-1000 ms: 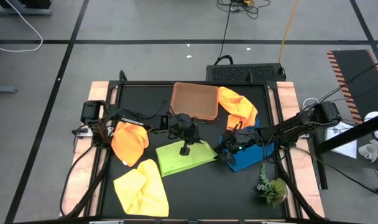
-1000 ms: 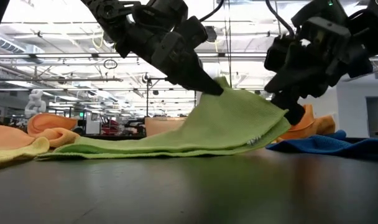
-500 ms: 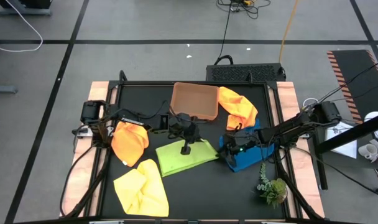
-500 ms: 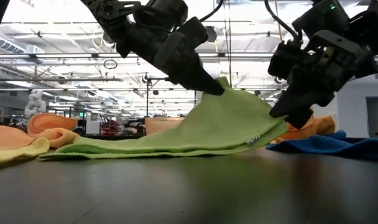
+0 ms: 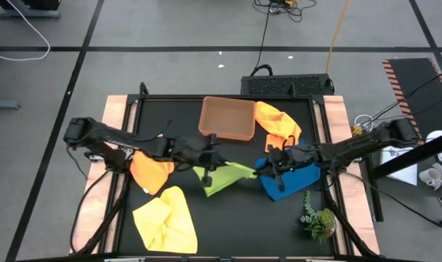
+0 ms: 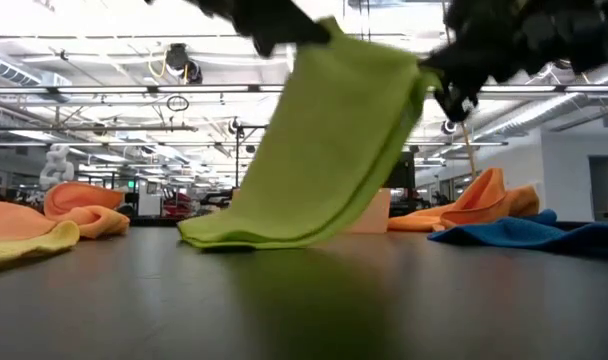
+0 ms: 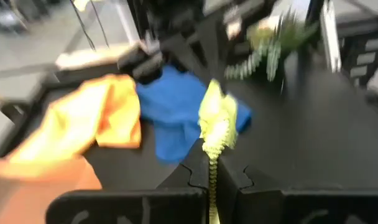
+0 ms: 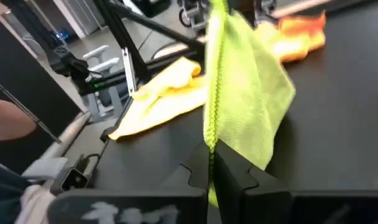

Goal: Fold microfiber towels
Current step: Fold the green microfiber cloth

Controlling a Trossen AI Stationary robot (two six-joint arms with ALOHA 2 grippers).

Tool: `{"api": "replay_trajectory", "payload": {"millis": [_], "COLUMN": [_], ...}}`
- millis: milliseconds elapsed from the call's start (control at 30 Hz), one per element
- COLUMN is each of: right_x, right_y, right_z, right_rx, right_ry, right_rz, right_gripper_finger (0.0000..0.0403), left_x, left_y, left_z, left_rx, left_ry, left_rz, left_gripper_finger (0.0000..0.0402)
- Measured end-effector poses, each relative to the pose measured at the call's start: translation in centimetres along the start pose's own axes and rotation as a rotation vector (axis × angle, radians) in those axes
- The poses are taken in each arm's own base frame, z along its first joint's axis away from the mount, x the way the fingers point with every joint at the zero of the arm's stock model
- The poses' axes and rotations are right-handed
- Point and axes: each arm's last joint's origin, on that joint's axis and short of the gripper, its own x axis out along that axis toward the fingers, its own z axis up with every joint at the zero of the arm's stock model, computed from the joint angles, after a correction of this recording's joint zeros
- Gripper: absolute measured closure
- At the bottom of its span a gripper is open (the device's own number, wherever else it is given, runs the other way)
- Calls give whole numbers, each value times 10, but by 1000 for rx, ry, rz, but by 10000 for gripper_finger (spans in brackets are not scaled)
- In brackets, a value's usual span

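Currently, lime towel (image 5: 222, 177): lifted at table centre, lower edge trailing on the tabletop.
Left gripper (image 5: 212, 156): clenched on 1 top corner.
Right gripper (image 5: 273, 164): clamped on the other.
Blue towel (image 5: 290, 180): lying beneath the right arm.

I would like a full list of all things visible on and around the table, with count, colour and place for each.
lime green towel: one, table centre, lifted, hanging between both grippers
orange towels: two; one at left, one beside the tray at the back
yellow towel: one, front left
blue towel: one, right of centre
tray: one, brown, back centre
plant sprig: one, green, front right
table: one, black top
left gripper: shut on the lime green towel
right gripper: shut on the lime green towel
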Motion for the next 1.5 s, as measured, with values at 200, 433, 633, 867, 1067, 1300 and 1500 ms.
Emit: {"api": "replay_trajectory", "payload": {"millis": [200, 433, 633, 867, 1067, 1300, 1500], "right_x": [-5, -5, 0, 8, 20, 34, 47], "right_y": [26, 64, 86, 77, 43, -2, -30], "right_z": [39, 67, 76, 77, 63, 52, 49], "right_rx": [-112, -173, -160, -44, 48, 89, 26], "right_ry": [-35, -26, -37, 8, 174, 283, 296], "right_rz": [55, 156, 227, 184, -2, -269, -340], "right_gripper_finger": [402, 402, 403, 403, 403, 403, 403], "left_x": [-27, -45, -58, -56, -31, -14, -11], "left_y": [-32, -78, -108, -105, -77, -35, -1], "left_z": [22, 31, 39, 34, 1, -52, -89], "left_rx": [-13, -53, -146, -239, -331, -410, -344], "left_ry": [-103, -194, -299, -256, -105, -85, -27], "left_rz": [70, 78, 28, 83, 181, 263, 348], "left_gripper_finger": [399, 400, 400, 400, 400, 400, 397]}}
